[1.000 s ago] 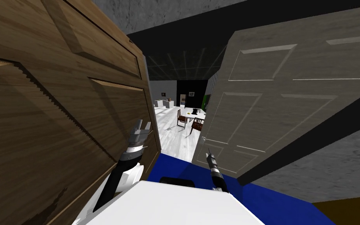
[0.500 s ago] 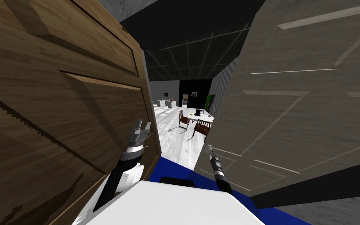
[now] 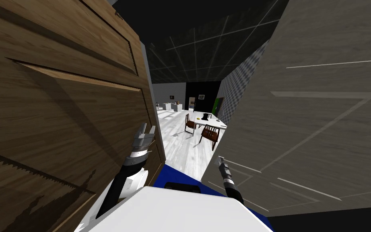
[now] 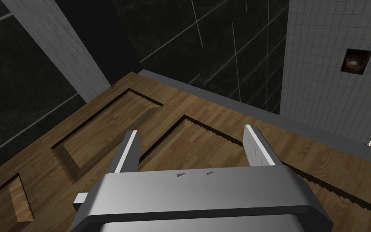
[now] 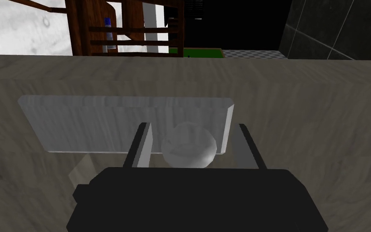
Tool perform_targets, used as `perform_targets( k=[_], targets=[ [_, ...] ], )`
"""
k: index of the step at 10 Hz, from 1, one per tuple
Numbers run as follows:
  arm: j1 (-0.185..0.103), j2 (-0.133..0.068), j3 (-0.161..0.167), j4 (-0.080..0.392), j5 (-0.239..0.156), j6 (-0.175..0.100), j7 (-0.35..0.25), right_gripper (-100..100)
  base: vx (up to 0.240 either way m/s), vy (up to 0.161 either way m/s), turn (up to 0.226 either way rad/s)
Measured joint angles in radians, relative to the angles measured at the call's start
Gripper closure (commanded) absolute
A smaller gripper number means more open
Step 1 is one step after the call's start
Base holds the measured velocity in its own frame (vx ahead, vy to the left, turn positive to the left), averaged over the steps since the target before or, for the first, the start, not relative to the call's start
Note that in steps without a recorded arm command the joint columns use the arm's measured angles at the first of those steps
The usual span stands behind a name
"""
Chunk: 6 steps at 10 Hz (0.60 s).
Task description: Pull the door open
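Two doors stand ahead of me with a gap between them. The brown door [image 3: 60, 121] on my left is wood-grained, with sunken rectangular panels. The grey door [image 3: 309, 133] on my right, the one I am working on, is pale, faintly grained and marked with thin panel lines.

It carries one round, glassy grey knob [image 5: 188, 147] on one flat rectangular plate [image 5: 100, 121], close to the door's edge. My right pincer [image 5: 193, 125] is open around that knob. One blade stands on each side with a sliver of gap, so neither presses it.

My left pincer [image 4: 192, 129] is open wide and empty, hanging just over the brown door's panels.

Through the gap I see a pale plank floor, one white table [image 3: 213, 119] and two brown slatted chairs [image 3: 209, 133]. A blue floor patch [image 3: 176, 175] lies near me.
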Motion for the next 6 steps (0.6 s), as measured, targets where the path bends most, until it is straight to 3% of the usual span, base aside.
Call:
perform_targets(
  k=[4, 6],
  targets=[
    [-0.002, 0.001, 0.002, 0.000, 0.001, 0.003, 0.001, 100, -0.003, -0.002, 0.002],
    [0.003, -0.008, 0.007, -0.006, 0.003, -0.001, -0.007, 100, -0.148, -0.032, 0.117]
  ],
)
